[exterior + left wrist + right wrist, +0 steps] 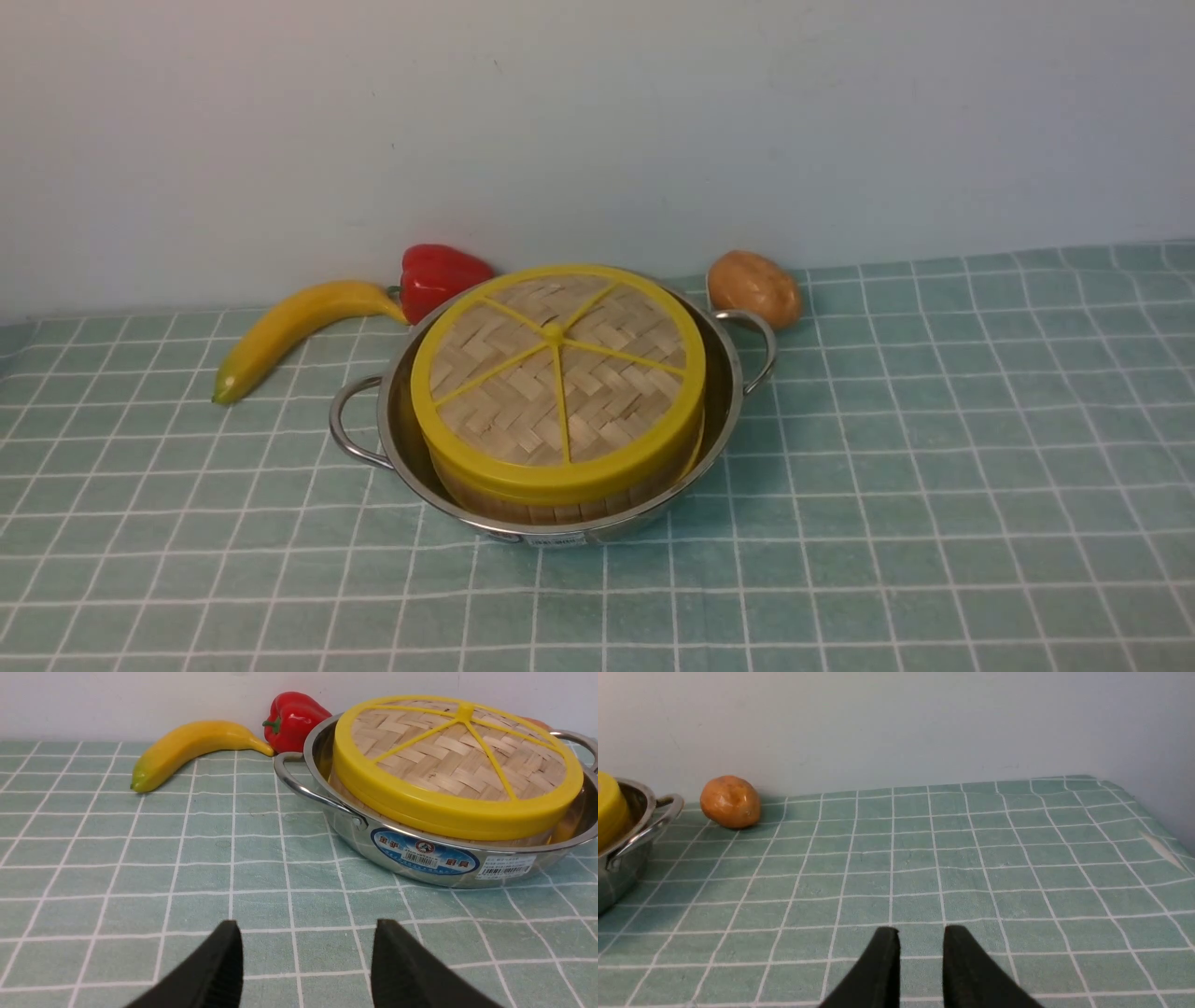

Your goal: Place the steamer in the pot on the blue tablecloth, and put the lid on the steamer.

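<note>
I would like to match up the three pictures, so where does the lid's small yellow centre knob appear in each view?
Front view: the knob is just above and left of the picture's middle.
Left wrist view: near the picture's top edge, right of the middle.
Right wrist view: not in it; only part of the lid's yellow rim shows at the left edge.
Shared landmark: the pot, partly visible in all three.
</note>
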Controlling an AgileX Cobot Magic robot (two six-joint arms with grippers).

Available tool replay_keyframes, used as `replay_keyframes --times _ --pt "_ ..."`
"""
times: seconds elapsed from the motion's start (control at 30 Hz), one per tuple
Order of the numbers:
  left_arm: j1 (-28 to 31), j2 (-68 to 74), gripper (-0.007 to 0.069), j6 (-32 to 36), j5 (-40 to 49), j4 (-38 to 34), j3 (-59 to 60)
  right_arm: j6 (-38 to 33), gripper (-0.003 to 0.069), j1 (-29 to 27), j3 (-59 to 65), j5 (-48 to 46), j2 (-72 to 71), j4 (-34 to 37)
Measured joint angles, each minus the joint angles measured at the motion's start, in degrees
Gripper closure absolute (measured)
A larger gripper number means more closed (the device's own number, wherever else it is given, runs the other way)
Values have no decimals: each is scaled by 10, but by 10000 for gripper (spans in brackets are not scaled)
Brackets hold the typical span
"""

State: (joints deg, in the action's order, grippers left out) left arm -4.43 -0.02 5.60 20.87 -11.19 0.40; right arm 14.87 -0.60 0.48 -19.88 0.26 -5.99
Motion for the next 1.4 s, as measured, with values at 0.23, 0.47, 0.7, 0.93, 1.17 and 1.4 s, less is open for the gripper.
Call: replay_keyframes --times 0.23,0.47,0.7,0.93,1.17,1.4 --pt "0 0 267 0 0 0 0 -58 465 0 0 -1 0 53" --pt "0 0 267 0 0 0 0 -62 432 0 0 -1 0 60" --pt "0 0 267 0 0 0 0 -62 421 0 0 -1 0 60" --pt "0 0 267 0 0 0 0 -62 419 0 0 -1 0 60" --pt "9 0 267 0 0 0 0 -62 419 0 0 -1 0 60" --pt "11 0 267 0 0 0 0 -62 419 0 0 -1 0 60"
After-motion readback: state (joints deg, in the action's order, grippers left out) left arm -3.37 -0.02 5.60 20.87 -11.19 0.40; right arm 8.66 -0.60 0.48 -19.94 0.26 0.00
